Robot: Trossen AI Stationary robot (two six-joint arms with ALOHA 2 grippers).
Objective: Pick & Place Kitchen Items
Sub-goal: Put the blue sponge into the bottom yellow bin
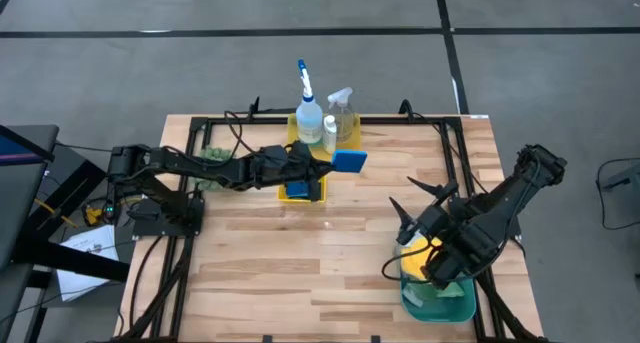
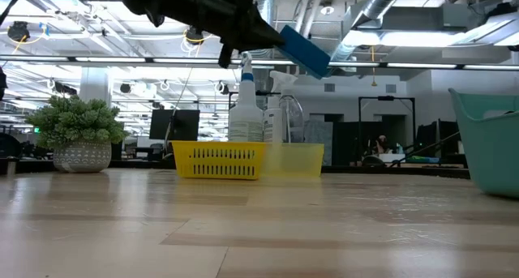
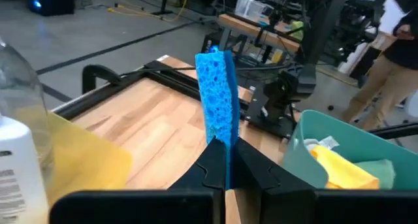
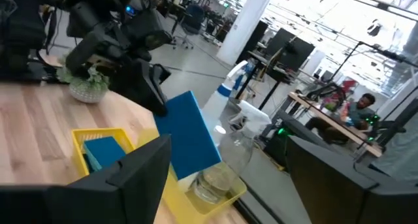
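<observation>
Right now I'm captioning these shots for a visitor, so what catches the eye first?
A blue sponge held in the air, pinched in the left gripper above the yellow tray at the table's far edge. Next, the right gripper, open over the teal bin at the near right corner, with a yellow cloth inside.

Two blue sponges: one sponge (image 1: pixel 350 161) raised above the surface, another sponge (image 1: pixel 297 189) lying in a tray. Two yellow trays (image 2: pixel 219 160). Two spray bottles, one blue-and-white (image 1: pixel 307 111), one clear (image 1: pixel 344 113). One small white bottle (image 1: pixel 329 133) beside them. One potted plant (image 2: pixel 78 134). One teal bin (image 1: pixel 436 301), with one yellow cloth (image 3: pixel 343 169) and one green cloth (image 3: pixel 380 168) showing inside.
</observation>
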